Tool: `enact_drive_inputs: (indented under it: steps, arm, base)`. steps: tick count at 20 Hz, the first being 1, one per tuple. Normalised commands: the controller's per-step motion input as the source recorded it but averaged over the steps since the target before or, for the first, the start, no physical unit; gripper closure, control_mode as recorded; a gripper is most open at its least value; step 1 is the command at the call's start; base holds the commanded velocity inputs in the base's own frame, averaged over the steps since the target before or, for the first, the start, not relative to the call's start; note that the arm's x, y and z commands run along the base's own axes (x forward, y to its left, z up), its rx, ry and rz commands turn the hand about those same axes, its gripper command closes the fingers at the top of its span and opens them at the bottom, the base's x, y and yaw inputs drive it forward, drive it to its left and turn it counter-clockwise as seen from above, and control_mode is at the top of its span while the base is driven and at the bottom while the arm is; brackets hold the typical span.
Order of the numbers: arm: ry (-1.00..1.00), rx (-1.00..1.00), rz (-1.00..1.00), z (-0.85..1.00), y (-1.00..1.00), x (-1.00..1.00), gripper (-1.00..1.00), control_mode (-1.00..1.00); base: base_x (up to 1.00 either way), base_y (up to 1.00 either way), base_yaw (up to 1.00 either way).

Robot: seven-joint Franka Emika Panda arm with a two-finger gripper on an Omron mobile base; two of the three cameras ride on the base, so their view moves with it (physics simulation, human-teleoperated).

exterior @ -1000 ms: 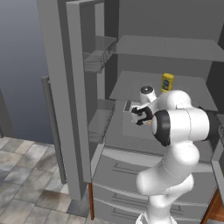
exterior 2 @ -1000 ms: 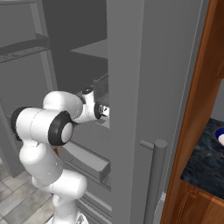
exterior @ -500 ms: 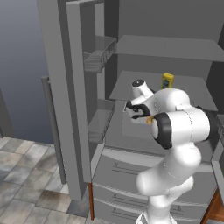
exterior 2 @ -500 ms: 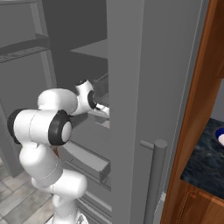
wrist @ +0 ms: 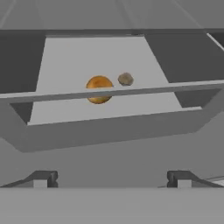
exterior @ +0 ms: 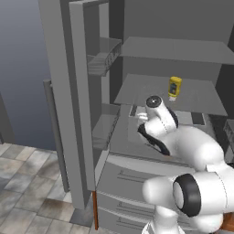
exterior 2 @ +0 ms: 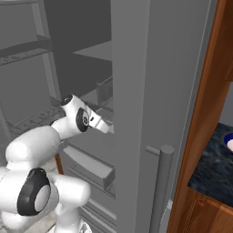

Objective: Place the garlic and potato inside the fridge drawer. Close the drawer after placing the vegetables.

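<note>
**Hand view: potato and garlic lay in the open drawer, gripper wide and empty**

Hand view looked along the gripper (wrist: 112, 179), whose two dark fingertips (wrist: 40, 178) stood far apart with nothing between them. Beyond them the wide, shallow, matte grey fridge drawer (wrist: 109, 131) was pulled open. On its pale floor rested the smooth golden-orange oval potato (wrist: 99, 89), partly crossed by the drawer's thin grey front rail. Just beside it, apparently not touching, sat the small roundish beige-olive garlic (wrist: 125, 78), on the side farther from the camera.

From the left base view, the white arm (exterior: 183, 146) reached forward into the open grey fridge (exterior: 73, 91), its hand in front of the fridge drawer (exterior: 125, 137), pointing in towards it. A yellow bottle with a dark label (exterior: 173, 87) stood upright on the shelf above. From the right base view, the arm (exterior 2: 73, 120) reached behind the grey fridge door (exterior 2: 136, 113).
</note>
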Motion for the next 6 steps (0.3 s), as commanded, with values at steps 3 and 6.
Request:
enact_drive_inputs:
  steps: [3, 6]
  arm:
    - [-0.12, 0.0, -0.02, 0.62, 0.1, -0.98, -1.0, -1.0]
    - [-0.05, 0.0, -0.06, 0.66, 0.17, -0.85, -1.0, -1.0]
  base:
    - [0.0, 0.0, 0.0]
    - [0.0, 0.0, 0.0]
